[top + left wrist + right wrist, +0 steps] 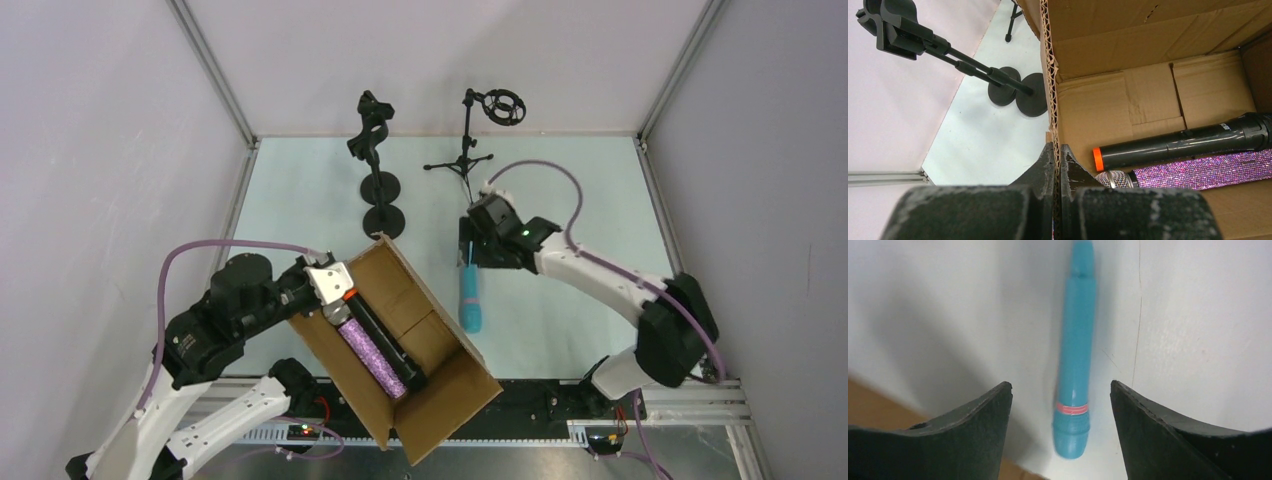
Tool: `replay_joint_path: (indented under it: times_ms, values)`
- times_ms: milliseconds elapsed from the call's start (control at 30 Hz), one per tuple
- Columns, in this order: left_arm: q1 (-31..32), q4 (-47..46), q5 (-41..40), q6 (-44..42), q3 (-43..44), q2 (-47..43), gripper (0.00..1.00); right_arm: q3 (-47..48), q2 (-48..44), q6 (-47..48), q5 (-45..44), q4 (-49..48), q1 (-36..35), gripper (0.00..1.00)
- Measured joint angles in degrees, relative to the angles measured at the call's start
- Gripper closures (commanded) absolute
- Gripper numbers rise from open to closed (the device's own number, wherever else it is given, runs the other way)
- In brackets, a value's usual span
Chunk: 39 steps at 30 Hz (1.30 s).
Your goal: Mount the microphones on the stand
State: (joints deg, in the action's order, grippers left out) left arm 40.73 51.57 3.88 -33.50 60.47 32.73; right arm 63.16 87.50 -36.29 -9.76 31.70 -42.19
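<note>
Jaws first: my right jaws stand spread wide over the turquoise plastic stick microphone (1077, 350), which lies flat on the pale surface (560, 190), neither jaw touching it. My left jaws are pinching the corrugated wall of the brown cardboard box (1148, 100). Inside the box, side by side, lie the black microphone with the orange-red end (1178, 145) and the glittery purple microphone with the silver mesh head (1203, 170). Farther back I see two black round-based stands (383, 195) and a black tripod stand (462, 150).

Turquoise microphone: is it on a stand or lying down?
Lying down. The turquoise microphone rests flat on the table; the right gripper's open fingers straddle it without touching.
</note>
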Motion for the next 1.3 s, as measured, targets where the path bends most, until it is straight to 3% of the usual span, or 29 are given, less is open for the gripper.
replay_joint_path:
  times_ms: [200, 267, 333, 433, 567, 767, 1000, 1300]
  values:
    - [0.0, -0.1, 0.5, 0.0, 0.0, 0.2, 1.00, 16.0, -15.5, 3.5, -5.8, 5.8, -2.3, 0.27]
    - [0.0, -0.2, 0.7, 0.0, 0.0, 0.2, 1.00, 24.4, -19.5, 5.1, -9.5, 8.2, -7.7, 0.27]
    - [0.0, -0.2, 0.8, 0.0, 0.0, 0.2, 1.00, 34.4, -19.6, 6.7, -12.6, 10.7, -17.5, 0.28]
    - [0.0, -0.3, 0.8, 0.0, 0.0, 0.3, 1.00, 41.2, -18.6, 9.0, -14.4, 11.1, -29.2, 0.31]
    - [0.0, -0.4, 0.8, 0.0, 0.0, 0.7, 1.00, 34.2, -16.8, 11.0, -12.8, 9.7, -35.2, 0.34]
    - [0.0, -0.4, 0.3, 0.0, 0.0, 1.0, 1.00, 22.4, -8.6, 13.1, -5.7, 8.6, -38.3, 0.37]
    - [0.0, -0.5, -1.3, 0.9, -0.1, 2.4, 1.00, 20.9, -3.4, 14.1, -3.1, 4.6, -39.0, 0.40]
    - [0.0, -0.4, -4.2, 2.4, -0.7, 2.6, 1.00, 17.8, 7.5, 15.0, -7.9, 0.9, -40.5, 0.39]
